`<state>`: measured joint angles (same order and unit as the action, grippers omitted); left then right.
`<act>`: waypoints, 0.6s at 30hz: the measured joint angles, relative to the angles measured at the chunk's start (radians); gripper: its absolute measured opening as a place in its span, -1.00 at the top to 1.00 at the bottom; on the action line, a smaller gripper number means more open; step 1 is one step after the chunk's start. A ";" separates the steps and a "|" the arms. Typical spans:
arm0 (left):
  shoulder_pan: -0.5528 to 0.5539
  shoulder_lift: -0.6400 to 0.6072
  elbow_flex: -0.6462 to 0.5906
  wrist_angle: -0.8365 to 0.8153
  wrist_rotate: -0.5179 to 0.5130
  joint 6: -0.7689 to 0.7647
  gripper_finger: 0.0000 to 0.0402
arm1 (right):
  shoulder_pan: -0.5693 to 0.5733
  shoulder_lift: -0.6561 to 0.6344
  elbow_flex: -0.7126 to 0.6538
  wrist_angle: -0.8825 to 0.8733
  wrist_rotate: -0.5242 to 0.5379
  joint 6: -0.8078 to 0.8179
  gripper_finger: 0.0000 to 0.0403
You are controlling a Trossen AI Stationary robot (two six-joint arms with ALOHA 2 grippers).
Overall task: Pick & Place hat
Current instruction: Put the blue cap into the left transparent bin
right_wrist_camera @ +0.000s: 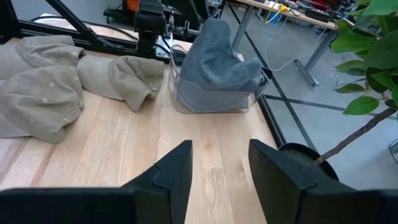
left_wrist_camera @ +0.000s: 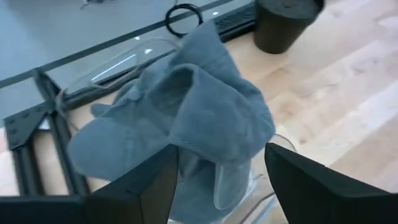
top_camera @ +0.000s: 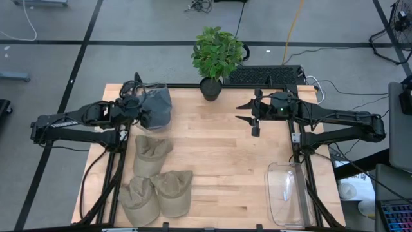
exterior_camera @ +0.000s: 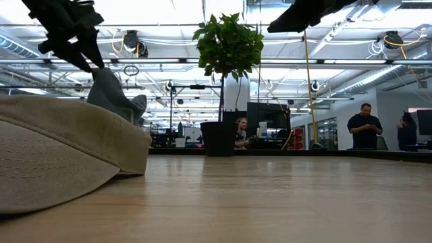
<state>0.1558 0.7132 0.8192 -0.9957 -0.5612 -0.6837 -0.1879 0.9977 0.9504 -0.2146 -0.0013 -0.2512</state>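
closest to the low camera sits a tan hat (exterior_camera: 64, 152), its brim filling the near edge of the wooden table (top_camera: 219, 154). taking the potted plant (top_camera: 215, 58) at the table's far edge as the landmark: a clear bin (right_wrist_camera: 211, 93) stands at the far corner on the left arm's side of the plant, and a grey hat (top_camera: 154, 106) lies crumpled inside it, its crown heaped above the bin's rim. the left gripper (left_wrist_camera: 217, 165) hangs just above that hat with its fingers spread apart on either side of a fold of cloth; nothing is pinched between them, so it looks to have hold of nothing. the right gripper (top_camera: 252, 113) waits over bare wood on the other side of the plant, near it, fingers partly apart and empty.

two more tan hats (top_camera: 154, 177) lie in a loose cluster well toward the near edge from the plant, on the left arm's side. a second clear bin (top_camera: 286, 193) sits toward the near corner on the right arm's side, and it appears to hold nothing.

judging by how they slump and fold, the hats are light, soft cloth with no stiffness to speak of. a pinch on a raised fold of the crown should gather enough fabric; the brim is flatter and harder to get under.
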 joint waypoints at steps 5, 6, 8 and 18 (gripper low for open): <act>0.000 0.000 0.026 -0.025 -0.033 0.004 -0.23 | 0.000 0.000 0.000 0.000 0.000 -0.001 0.29; 0.000 0.000 0.033 -0.025 -0.045 0.014 -0.24 | 0.000 0.000 0.000 0.000 0.000 -0.001 0.29; 0.000 0.000 0.049 -0.026 -0.075 0.030 -0.23 | 0.000 0.000 0.000 0.000 0.000 -0.003 0.29; 0.000 0.008 0.121 0.122 -0.038 0.078 -0.08 | 0.000 0.000 0.000 0.000 0.000 -0.003 0.29</act>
<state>0.1555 0.7210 0.9398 -0.8734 -0.5993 -0.6053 -0.1879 0.9978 0.9504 -0.2142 -0.0010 -0.2546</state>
